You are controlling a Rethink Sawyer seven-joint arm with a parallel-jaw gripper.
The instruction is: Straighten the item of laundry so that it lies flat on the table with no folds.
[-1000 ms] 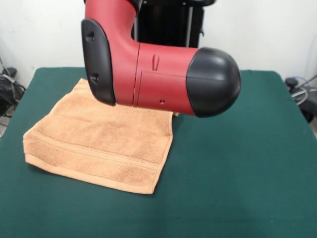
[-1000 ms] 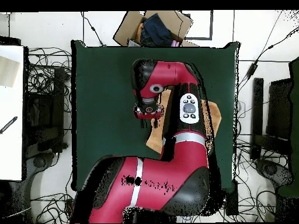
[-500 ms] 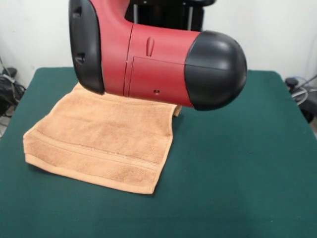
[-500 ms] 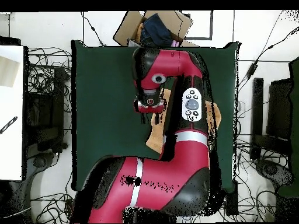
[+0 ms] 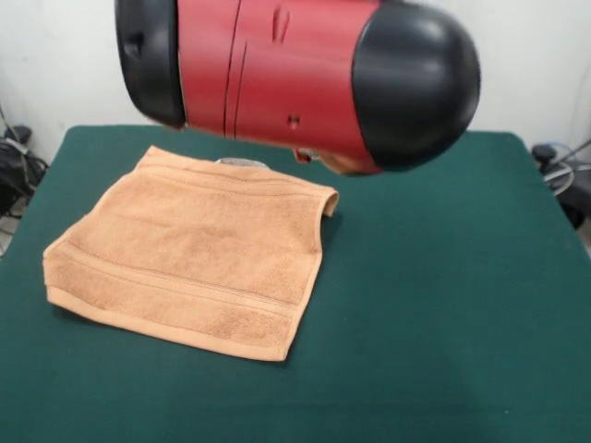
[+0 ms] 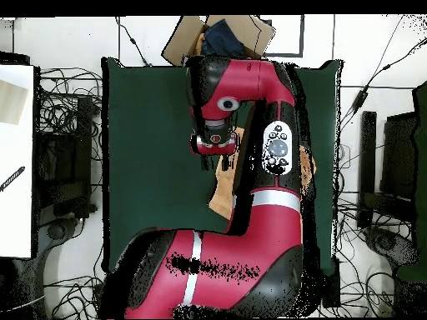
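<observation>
Overhead, the pincer (image 6: 214, 155) hovers at the towel (image 5: 199, 254) edge on the table (image 5: 443, 305); its grip state is unclear.

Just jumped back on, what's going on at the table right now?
The red Sawyer arm hangs above the table, over the far edge of the orange-tan towel. The towel looks spread out on the green top, with one far corner curled up, so it is not yet flat. Nothing shows the gripper gripping it.
</observation>
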